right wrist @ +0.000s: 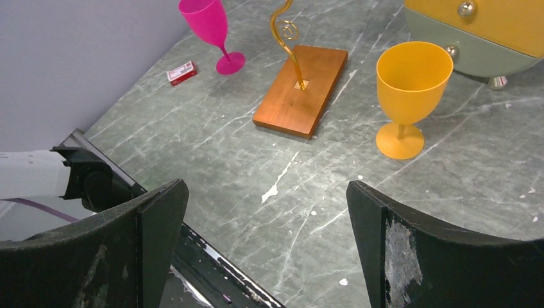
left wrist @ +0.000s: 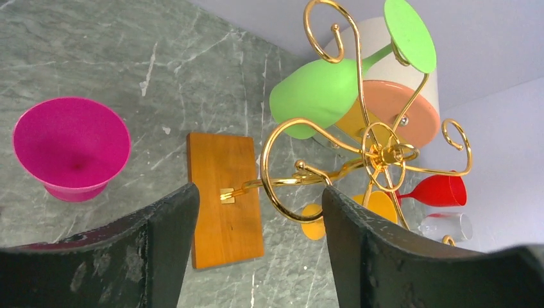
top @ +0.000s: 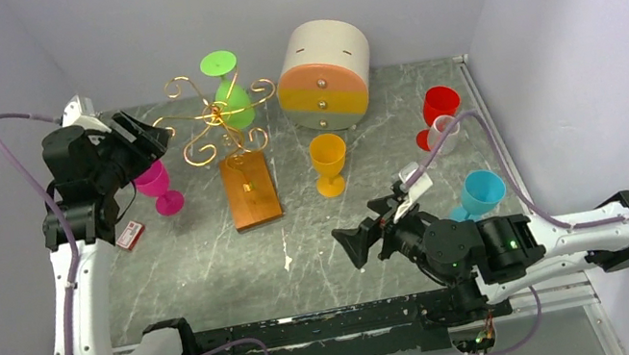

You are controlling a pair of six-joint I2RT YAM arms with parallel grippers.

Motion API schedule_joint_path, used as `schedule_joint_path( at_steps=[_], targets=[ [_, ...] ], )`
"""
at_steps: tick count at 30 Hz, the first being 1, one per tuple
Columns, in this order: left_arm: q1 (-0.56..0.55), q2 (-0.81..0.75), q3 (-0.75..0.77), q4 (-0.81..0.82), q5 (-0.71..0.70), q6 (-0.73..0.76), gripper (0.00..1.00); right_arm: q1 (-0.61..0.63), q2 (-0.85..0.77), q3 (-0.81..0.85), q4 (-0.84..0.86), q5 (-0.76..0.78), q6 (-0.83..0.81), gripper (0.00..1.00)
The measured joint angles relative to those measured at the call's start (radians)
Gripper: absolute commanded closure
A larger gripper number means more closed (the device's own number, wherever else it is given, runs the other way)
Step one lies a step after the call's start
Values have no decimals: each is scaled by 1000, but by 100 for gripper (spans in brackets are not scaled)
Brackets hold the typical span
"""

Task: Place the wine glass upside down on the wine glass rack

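The wine glass rack (top: 217, 116) is a gold wire tree on a brown wooden base (top: 251, 189) at the back middle. A green wine glass (top: 233, 102) hangs on it upside down, foot up. In the left wrist view the green glass (left wrist: 321, 90) sits in a scroll arm of the rack (left wrist: 385, 154). My left gripper (top: 149, 138) is open and empty, just left of the rack, its jaws apart from the wire (left wrist: 260, 200). My right gripper (top: 357, 246) is open and empty above the table's near middle (right wrist: 266, 192).
A pink glass (top: 158, 187) stands upright under the left arm, beside a small red box (top: 130, 234). An orange glass (top: 329, 163) stands right of the base. Red (top: 439, 105), clear (top: 445, 131) and blue (top: 481, 193) glasses are at the right. A round drawer box (top: 325, 75) stands behind.
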Motion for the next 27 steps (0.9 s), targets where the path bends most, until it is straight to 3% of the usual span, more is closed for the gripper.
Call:
schedule_joint_path(
  at_steps=[7, 12, 17, 22, 27],
  targets=[
    [4, -86, -68, -19, -9, -12, 9, 0, 43, 0, 37, -8, -5, 0],
    [4, -160, -132, -60, -119, -74, 4, 0, 71, -4, 41, -5, -10, 0],
    [4, -216, -213, -86, -275, -180, 17, 0, 90, -4, 37, -4, -9, 0],
    [4, -191, -223, -195, -468, -321, 22, 0, 95, -4, 43, -9, -8, 0],
    [5, -122, -221, -234, -526, -379, 30, 0, 111, -4, 44, -10, -7, 0]
  ],
)
